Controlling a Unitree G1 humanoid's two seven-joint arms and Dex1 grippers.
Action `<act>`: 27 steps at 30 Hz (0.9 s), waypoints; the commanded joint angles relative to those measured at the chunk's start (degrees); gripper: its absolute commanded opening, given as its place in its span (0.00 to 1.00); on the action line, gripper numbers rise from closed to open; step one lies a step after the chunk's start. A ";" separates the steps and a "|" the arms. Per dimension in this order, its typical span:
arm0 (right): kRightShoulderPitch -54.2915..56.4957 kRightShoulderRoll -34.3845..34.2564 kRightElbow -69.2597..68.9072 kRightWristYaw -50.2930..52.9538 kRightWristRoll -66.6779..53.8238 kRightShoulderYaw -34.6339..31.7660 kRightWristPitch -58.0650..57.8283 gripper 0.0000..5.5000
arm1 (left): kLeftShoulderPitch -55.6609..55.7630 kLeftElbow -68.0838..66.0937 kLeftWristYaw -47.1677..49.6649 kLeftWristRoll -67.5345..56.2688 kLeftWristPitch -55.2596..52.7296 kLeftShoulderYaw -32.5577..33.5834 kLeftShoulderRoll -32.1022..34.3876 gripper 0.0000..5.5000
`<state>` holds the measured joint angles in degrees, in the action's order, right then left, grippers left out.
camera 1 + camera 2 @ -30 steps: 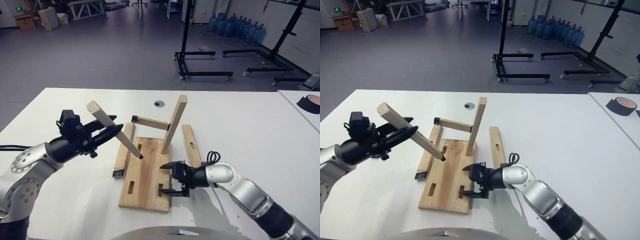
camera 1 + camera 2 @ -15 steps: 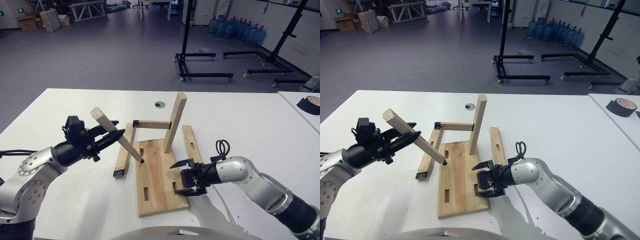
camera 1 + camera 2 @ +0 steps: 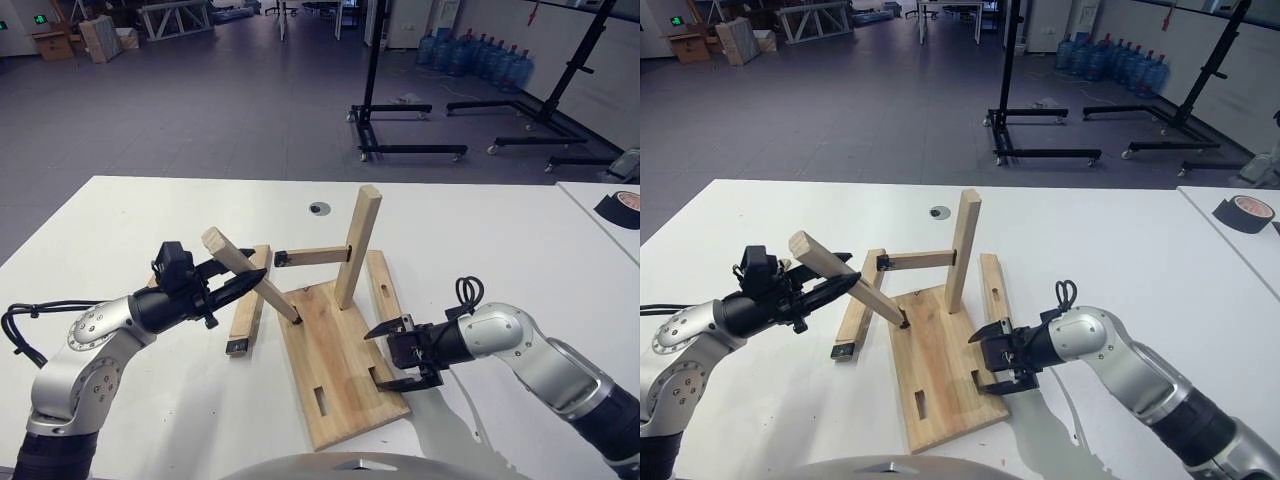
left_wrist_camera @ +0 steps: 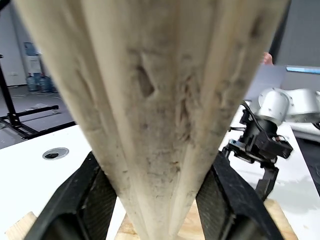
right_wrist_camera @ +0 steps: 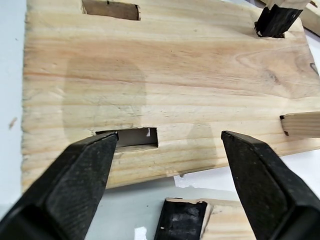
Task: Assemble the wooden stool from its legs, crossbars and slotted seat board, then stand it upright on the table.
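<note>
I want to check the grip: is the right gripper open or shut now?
Open. The right gripper has its fingers wide apart over the seat board, with bare wood and a slot showing between them.

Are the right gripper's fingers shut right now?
No, the right gripper has its fingers spread wide apart over the edge of the seat board.

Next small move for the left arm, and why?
Probably tip the leg upright and press its tip down: the left claw grips the leg slanted, its dark tip touching the board, while the open right claw straddles the board's edge.
</note>
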<state>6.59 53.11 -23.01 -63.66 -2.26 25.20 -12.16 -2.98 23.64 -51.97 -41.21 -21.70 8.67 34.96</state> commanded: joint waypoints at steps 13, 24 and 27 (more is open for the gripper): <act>-1.47 -2.89 1.22 -0.06 2.96 2.00 -0.77 0.69 | 9.49 -5.49 -7.07 3.06 -5.55 -3.86 8.49 0.37; -2.23 -4.27 2.20 1.34 5.27 2.58 0.33 0.69 | 8.62 -4.72 -7.09 1.70 -7.73 -5.86 7.53 0.37; -1.95 -4.44 2.09 1.28 5.17 2.35 0.37 0.69 | 8.90 -5.99 -7.04 0.85 -8.57 -5.47 7.24 0.37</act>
<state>5.90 49.06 -22.75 -63.09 0.05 26.05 -10.82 7.03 19.01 -58.08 -39.92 -27.76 4.85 42.54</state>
